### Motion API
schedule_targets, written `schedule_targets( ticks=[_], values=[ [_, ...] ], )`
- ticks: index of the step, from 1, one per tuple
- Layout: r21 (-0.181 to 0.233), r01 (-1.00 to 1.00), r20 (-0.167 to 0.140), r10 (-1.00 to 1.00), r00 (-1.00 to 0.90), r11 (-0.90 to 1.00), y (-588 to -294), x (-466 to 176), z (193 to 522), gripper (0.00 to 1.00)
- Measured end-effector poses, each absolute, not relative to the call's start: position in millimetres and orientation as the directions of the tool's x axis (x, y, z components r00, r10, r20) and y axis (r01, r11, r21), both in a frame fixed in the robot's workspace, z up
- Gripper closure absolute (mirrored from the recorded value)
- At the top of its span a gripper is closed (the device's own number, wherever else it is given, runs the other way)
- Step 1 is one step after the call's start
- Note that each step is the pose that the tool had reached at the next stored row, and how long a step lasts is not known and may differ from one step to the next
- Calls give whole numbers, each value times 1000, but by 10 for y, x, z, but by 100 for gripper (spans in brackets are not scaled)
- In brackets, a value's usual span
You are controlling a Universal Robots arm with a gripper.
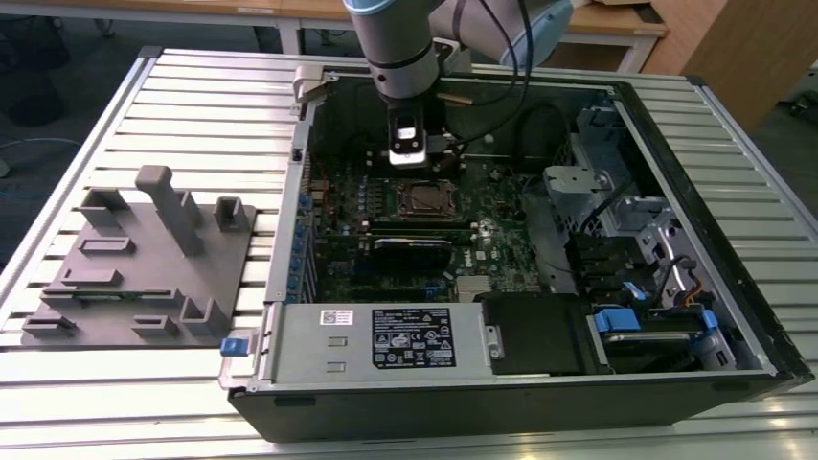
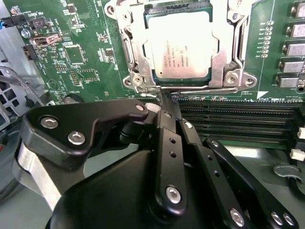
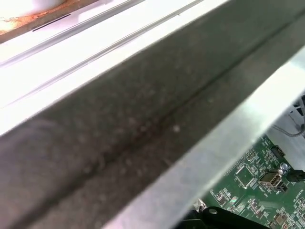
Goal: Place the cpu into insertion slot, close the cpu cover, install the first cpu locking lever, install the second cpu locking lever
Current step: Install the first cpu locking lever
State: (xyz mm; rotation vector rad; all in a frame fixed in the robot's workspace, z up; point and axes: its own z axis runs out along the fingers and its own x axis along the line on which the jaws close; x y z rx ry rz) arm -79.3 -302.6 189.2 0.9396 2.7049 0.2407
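The cpu (image 2: 183,45) lies flat in the insertion slot (image 1: 422,198), pale metal face up. The cpu cover (image 2: 225,64) is down over it, framing the chip with its square window. A thin wire locking lever (image 2: 205,88) runs along the socket's edge closest to the gripper. In the second wrist view my gripper (image 2: 164,98) is shut, its black fingertips together and touching that lever near the socket's corner. In the exterior view the gripper (image 1: 409,158) hangs inside the open case, just beyond the socket.
Long black memory slots (image 2: 238,124) lie beside the socket on the green board (image 3: 257,191). The case's walls (image 1: 301,192) ring the board. A white-labelled power supply (image 1: 383,335) sits at the case's front. A grey fixture plate (image 1: 141,259) stands on the table at the exterior view's left.
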Motion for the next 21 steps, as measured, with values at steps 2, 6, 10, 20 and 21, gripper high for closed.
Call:
schedule_targets(
  ticks=[2,6,10,20,21],
  values=[
    [244,582,-194,627,-754,776,-3027,-793,1898,90],
    [248,583,-190,628,-754,774,-3027,-794,1920,90],
    [250,583,-188,629,-754,773,-3027,-794,1988,90],
    [253,583,-185,630,-754,772,-3027,-794,2220,90],
    [253,583,-185,630,-754,772,-3027,-794,2226,90]
  ],
)
